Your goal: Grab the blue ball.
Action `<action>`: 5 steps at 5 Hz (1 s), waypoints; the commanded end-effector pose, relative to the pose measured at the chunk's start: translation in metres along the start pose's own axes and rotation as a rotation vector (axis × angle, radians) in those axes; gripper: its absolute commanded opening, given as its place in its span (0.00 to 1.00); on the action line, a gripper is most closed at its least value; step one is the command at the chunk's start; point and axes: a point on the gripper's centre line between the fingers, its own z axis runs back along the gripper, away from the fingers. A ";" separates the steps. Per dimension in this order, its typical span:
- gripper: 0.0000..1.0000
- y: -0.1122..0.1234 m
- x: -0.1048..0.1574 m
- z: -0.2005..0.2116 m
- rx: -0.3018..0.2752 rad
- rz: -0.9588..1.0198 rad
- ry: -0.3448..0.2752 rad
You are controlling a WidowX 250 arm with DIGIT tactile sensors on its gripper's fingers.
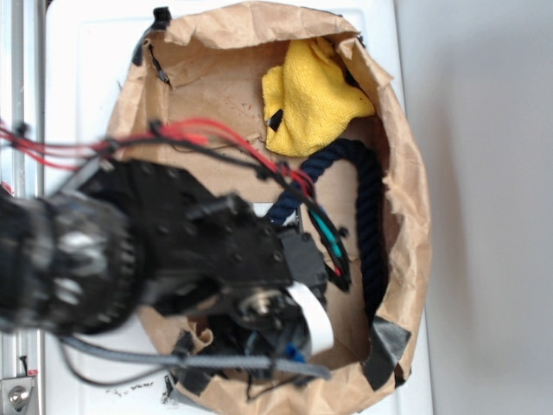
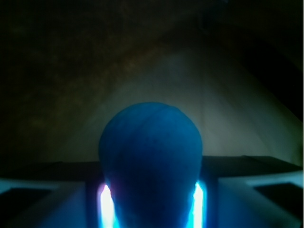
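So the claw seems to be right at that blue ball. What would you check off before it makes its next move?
1. Ball between the fingers: ok. The wrist view shows the blue ball filling the gap, a bright fingertip on each side.
2. Ball centred in the claw: ok, the sides look even.
3. Firm squeeze: cannot tell; contact is not clear.
4. Ball off the paper floor: cannot tell.
5. Navy rope and yellow cloth apart from the claw: ok.
6. Paper bag wall near the arm: cannot tell, the arm hides it.
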 end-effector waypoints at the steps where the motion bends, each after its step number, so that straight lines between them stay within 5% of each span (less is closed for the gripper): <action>1: 0.00 0.008 0.010 0.071 0.138 0.115 0.047; 2: 0.00 0.019 0.020 0.089 0.245 0.288 0.219; 4: 0.00 0.020 0.016 0.116 0.383 0.436 0.357; 5: 0.00 0.013 0.011 0.121 0.358 0.413 0.334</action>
